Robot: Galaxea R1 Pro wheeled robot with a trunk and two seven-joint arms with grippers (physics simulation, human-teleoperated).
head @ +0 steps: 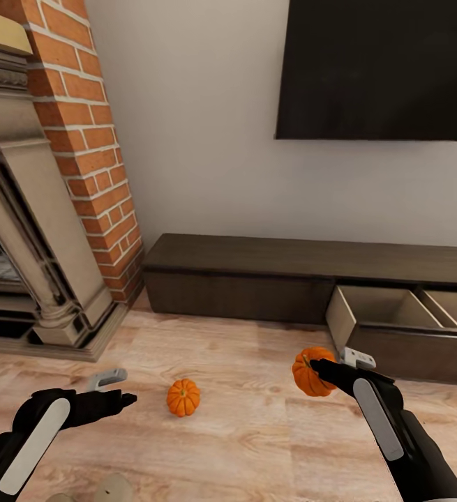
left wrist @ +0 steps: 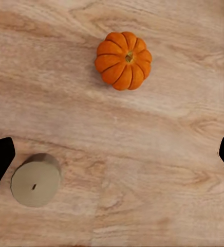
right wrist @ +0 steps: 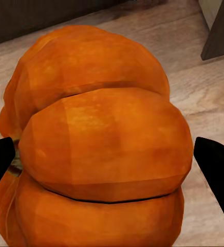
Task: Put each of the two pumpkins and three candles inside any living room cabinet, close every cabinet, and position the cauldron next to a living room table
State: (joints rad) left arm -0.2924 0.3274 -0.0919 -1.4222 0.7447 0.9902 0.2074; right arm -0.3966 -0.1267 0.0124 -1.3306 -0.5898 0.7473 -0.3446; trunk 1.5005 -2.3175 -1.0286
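I count two pumpkins: one (head: 312, 371) between my right hand's (head: 317, 366) fingers, one (head: 183, 397) on the floor. One candle (left wrist: 36, 180), one cabinet (head: 256, 279) with one open drawer, two hands.

The two pumpkins, one on the floor (head: 183, 397) and one at the right gripper (head: 312, 372), are bright orange with darker ribs. The floor (head: 242, 432) is pale wood plank with brown grain. The cabinet (head: 256, 275) at the far wall is dark brown; its open drawer (head: 378, 307) is pale tan inside. On the left the fireplace (head: 81, 139) shows red brick with light mortar beside beige stone. The TV (head: 381, 70) is black and the wall (head: 200, 125) off-white. The candle (left wrist: 36, 180) is dull tan. Both arms are black with grey strips.
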